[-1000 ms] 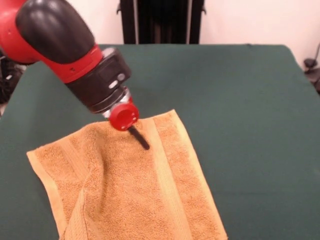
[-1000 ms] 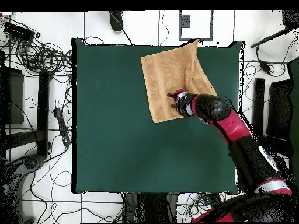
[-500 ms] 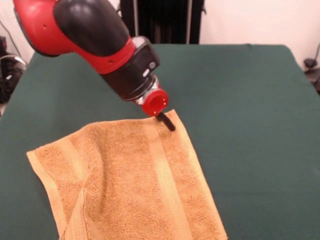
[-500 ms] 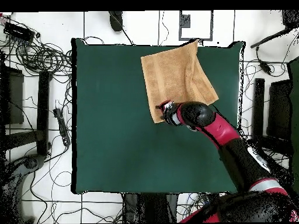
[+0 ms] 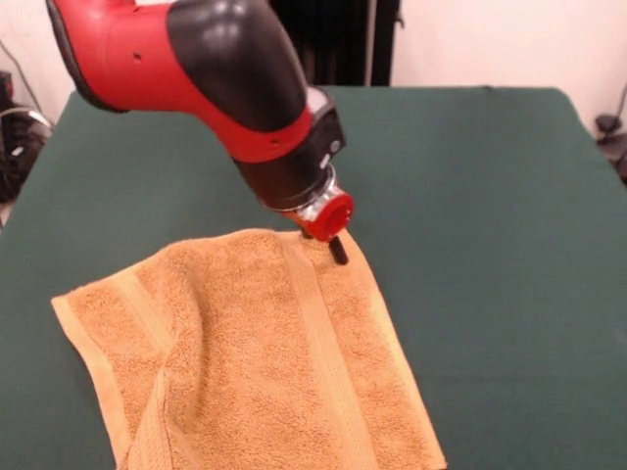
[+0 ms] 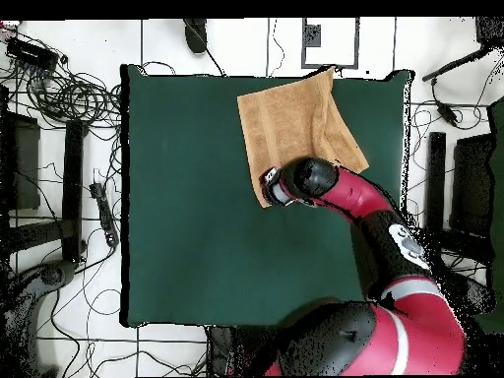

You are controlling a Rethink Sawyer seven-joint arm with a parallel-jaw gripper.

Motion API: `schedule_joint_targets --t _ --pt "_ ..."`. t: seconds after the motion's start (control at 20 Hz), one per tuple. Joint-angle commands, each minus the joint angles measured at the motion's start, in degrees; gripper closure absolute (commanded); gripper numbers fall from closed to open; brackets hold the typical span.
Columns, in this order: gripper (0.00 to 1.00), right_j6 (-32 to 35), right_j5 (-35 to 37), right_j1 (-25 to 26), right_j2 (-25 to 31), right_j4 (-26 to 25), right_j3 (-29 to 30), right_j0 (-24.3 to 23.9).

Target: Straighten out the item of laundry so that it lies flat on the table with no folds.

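We saw the orange-tan terry towel [image 5: 245, 352] lying at the dark green felt table's [image 5: 490, 196] seven o'clock, one ridge at its left. The red-and-black gripper [image 5: 337, 249] had slid from the towel's middle to its one o'clock corner; we couldn't tell its jaw state. Probably a corner pull follows.

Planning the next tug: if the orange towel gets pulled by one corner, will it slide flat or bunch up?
The towel will likely drape limply: a soft ridge already runs down its left part. Its looped pile on the felt-like table probably grips, so dragging may bunch it rather than slide it. The tool sits at its far corner.
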Motion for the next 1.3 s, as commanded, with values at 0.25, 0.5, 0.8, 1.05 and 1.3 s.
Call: schedule_joint_targets --t 0.25,0.5,0.8,1.05,1.3 --pt "0.00 -3.87 -2.64 14.69 2.33 0.77 -6.99 -8.06" --pt "0.00 -1.75 12.34 9.85 5.05 7.12 0.13 -10.20" --pt "0.00 -2.74 17.69 3.93 4.97 7.09 5.80 -11.89" --pt "0.00 -2.70 5.39 3.05 -0.06 -1.34 4.20 -9.73" --pt "0.00 -3.86 12.05 -0.41 1.34 -0.39 6.62 -11.20"
